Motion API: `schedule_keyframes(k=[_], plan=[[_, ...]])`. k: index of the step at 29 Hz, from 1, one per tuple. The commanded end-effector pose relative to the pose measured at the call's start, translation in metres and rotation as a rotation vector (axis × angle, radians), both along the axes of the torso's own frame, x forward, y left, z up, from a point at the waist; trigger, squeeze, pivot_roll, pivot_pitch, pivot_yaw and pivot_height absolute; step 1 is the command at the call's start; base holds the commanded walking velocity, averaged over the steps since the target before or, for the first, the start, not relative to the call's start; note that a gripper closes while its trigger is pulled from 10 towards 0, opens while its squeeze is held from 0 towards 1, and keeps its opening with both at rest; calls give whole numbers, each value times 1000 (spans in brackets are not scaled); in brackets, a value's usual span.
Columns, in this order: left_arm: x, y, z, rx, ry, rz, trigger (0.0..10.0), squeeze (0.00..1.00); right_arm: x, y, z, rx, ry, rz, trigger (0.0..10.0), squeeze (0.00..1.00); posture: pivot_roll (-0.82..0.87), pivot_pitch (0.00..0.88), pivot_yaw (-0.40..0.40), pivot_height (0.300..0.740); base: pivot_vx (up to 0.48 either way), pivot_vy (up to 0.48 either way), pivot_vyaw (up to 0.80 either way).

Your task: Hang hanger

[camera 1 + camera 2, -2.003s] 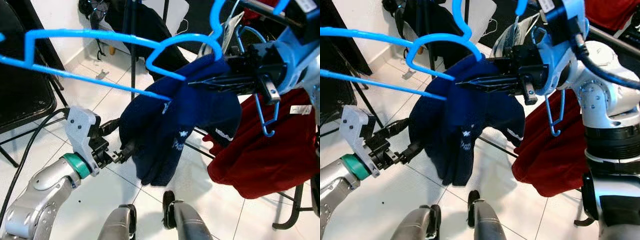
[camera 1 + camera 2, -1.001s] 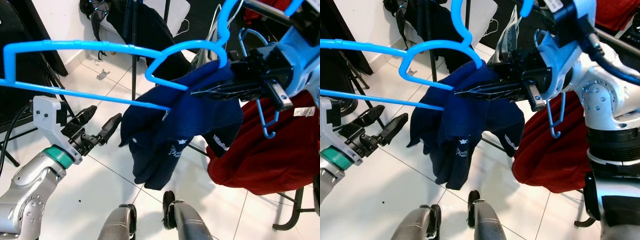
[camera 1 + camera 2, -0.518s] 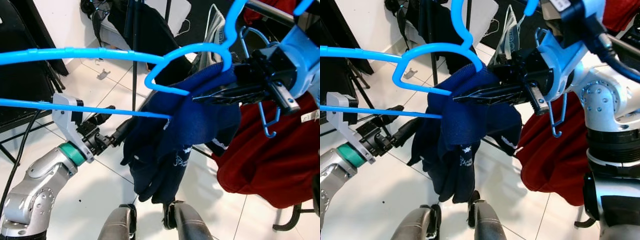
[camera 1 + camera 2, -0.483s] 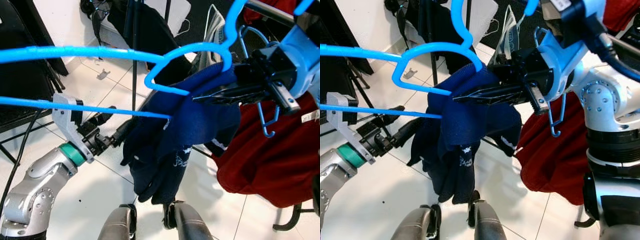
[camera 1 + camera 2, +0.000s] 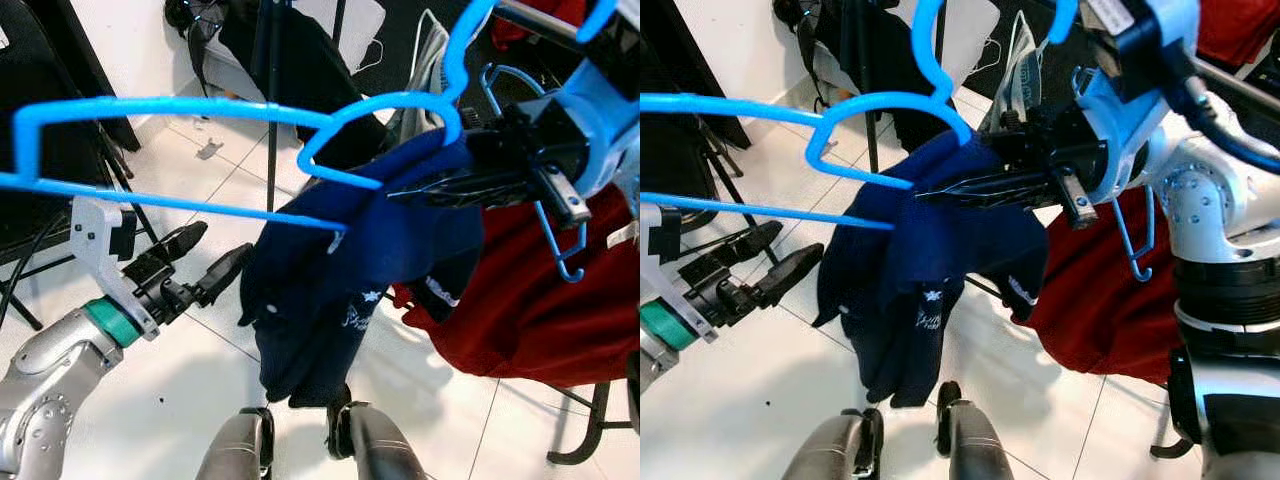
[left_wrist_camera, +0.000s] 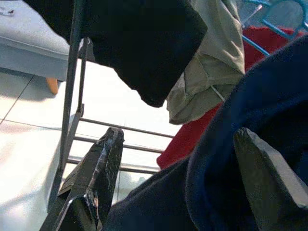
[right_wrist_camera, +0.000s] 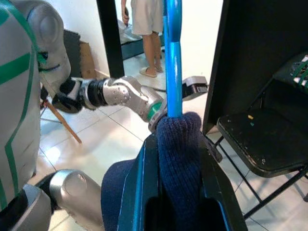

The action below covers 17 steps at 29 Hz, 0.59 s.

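Right hand: clamped on the sweater and hanger.
Left hand: fingers spread, beside the sweater.

A small white emblem and white lettering mark the navy sweater draped on the blue hanger, but neither is legible.
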<state>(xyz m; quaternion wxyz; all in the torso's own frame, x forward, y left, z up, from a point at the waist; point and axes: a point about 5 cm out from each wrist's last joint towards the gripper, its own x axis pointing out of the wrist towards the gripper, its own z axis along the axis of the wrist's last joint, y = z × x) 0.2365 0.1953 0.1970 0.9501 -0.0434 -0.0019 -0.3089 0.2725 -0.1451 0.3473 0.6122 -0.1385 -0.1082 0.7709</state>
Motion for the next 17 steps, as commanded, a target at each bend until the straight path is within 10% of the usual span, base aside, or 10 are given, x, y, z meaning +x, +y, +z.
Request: schedule_keyframes(k=[1,4,5,17], plan=[[-4,1,-2,63,5,-35,10000,1000,1,-9,-2,-5,-12,-16,0,0,-34,193,39,740,0,0,0],[-5,2,-1,105,9,-59,10000,1000,3,-12,-2,4,-10,-22,0,0,-34,193,40,740,0,0,0],[-3,-3,-2,100,8,-82,10000,0,1,-10,-1,17,-10,-7,0,0,-34,187,47,740,0,0,0],[4,-38,-8,132,-31,-232,10000,0,-8,7,6,30,-21,72,0,0,-38,175,39,740,0,0,0]])
